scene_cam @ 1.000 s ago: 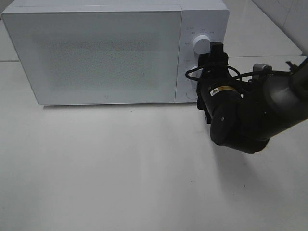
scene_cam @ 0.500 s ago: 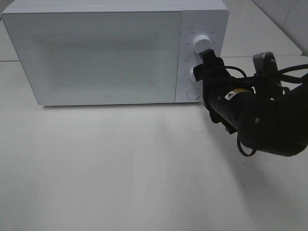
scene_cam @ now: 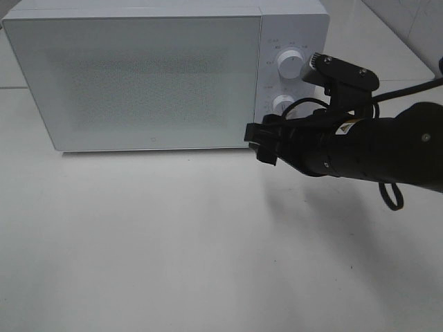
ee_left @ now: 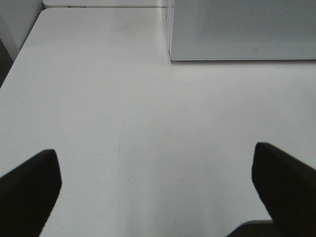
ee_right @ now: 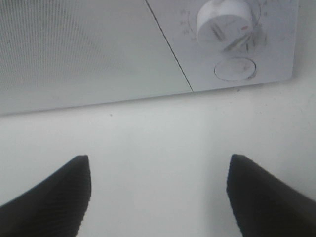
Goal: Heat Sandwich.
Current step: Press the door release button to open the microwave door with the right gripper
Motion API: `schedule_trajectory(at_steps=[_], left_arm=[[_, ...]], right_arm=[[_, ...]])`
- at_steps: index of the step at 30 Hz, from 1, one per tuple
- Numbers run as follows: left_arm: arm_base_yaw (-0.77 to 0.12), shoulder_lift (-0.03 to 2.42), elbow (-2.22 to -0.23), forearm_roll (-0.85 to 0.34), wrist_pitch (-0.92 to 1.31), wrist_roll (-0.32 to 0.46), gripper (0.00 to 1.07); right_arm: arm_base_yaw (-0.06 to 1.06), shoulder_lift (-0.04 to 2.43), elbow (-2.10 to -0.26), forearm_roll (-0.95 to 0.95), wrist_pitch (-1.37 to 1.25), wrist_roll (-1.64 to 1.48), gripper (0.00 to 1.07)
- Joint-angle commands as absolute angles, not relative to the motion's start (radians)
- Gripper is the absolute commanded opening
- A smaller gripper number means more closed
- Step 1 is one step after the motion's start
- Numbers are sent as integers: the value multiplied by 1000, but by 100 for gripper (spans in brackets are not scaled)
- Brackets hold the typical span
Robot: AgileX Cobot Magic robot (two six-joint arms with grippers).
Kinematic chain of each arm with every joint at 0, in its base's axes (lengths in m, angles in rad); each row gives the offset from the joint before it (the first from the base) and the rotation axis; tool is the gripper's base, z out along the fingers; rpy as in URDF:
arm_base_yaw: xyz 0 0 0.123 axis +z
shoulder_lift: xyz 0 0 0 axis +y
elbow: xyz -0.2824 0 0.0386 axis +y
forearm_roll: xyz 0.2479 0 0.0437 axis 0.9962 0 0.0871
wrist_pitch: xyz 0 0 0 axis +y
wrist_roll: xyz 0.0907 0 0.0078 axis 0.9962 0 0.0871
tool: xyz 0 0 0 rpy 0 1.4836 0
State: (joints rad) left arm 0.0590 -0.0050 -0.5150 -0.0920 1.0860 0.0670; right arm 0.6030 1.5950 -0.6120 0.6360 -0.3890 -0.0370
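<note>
No sandwich shows in any view. The white microwave [scene_cam: 138, 76] stands at the back of the table with its door shut. My right gripper [scene_cam: 261, 142] lies low in front of the door's lower right corner, just left of the control panel, its fingers [ee_right: 54, 197] spread wide over bare table with nothing between them. In the right wrist view the lower knob [ee_right: 224, 20] and the round button [ee_right: 235, 68] sit just ahead. My left gripper [ee_left: 158, 192] is open over bare table, well short of the microwave [ee_left: 242, 29]; it is outside the exterior view.
The control panel carries an upper knob [scene_cam: 291, 63] and a lower knob [scene_cam: 282, 105]. The white table [scene_cam: 173, 242] spreads in front of the microwave. The right arm's black body [scene_cam: 374, 149] and its cable cross before the panel.
The right arm has swung down and leftward from the lower knob. Its gripper now points at the door's lower right corner. The jaws stayed as wide as before.
</note>
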Motion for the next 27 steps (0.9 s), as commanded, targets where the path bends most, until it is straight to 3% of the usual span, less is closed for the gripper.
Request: schedule_trajectory(at_steps=[1,15,27], left_arm=[[53,-28,-516,-97,1075,65,98],[53,-28,-516,-97,1075,65,98],[53,-28,-516,-97,1075,65,98]], right_arm=[[529,1561,-634,601,-188,-190,71],[433,1440,-738,176,308,-94,71],[433,1267,-780,108,558,-89,71]])
